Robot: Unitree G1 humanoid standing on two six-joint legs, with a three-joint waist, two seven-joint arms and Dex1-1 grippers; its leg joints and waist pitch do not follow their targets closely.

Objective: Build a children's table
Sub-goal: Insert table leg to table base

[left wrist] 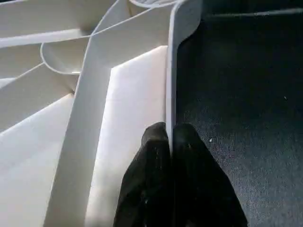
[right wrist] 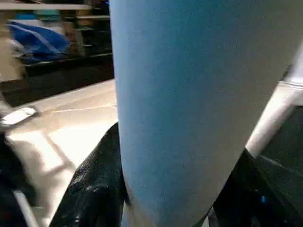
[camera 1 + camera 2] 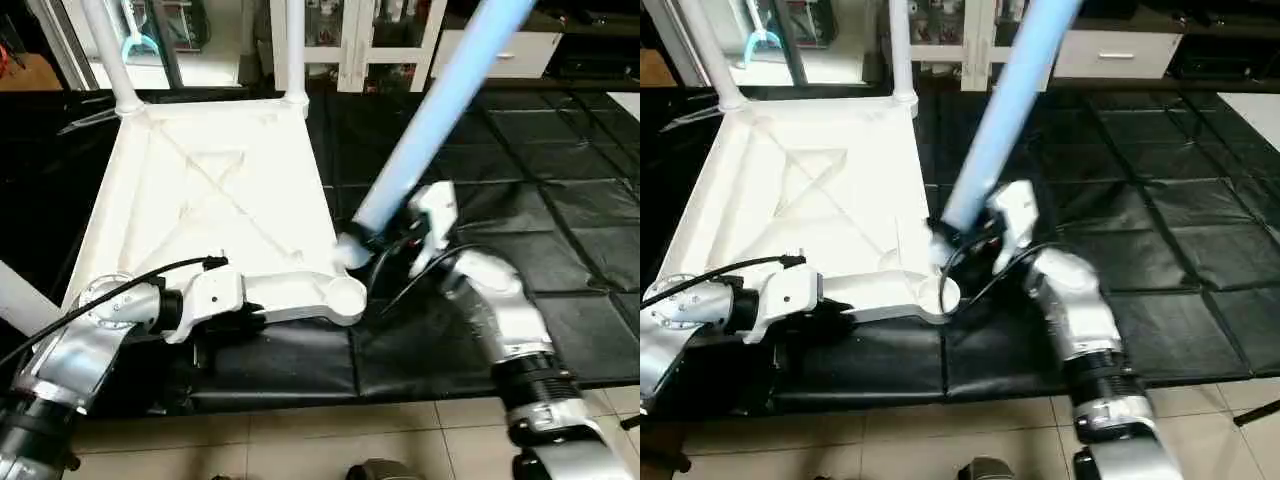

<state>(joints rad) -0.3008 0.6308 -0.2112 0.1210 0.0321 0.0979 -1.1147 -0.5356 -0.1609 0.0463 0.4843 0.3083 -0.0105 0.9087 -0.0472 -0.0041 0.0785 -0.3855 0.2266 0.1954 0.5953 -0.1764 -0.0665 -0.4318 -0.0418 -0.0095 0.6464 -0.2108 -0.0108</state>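
The white table top (image 3: 200, 200) lies upside down on the black mat, its ribbed underside facing up. Two white legs (image 3: 112, 60) (image 3: 296, 50) stand upright in its far corner sockets. My right gripper (image 3: 385, 240) is shut on a third leg (image 3: 430, 120), which tilts up to the right. This leg's lower end hangs just above and beside the near right corner socket (image 3: 348, 297). In the right wrist view black fingers (image 2: 92, 189) flank this leg (image 2: 180, 94). My left gripper (image 1: 171, 137) is shut on the top's thin near rim (image 1: 170, 71), left of that socket.
A white glass-door cabinet (image 3: 380, 40) stands behind the mat (image 3: 540, 210). Another white tube (image 3: 15, 300) crosses the left edge near the top's near left corner. Tiled floor (image 3: 300, 440) runs along the mat's front edge. A teal object (image 3: 140, 45) sits at the back left.
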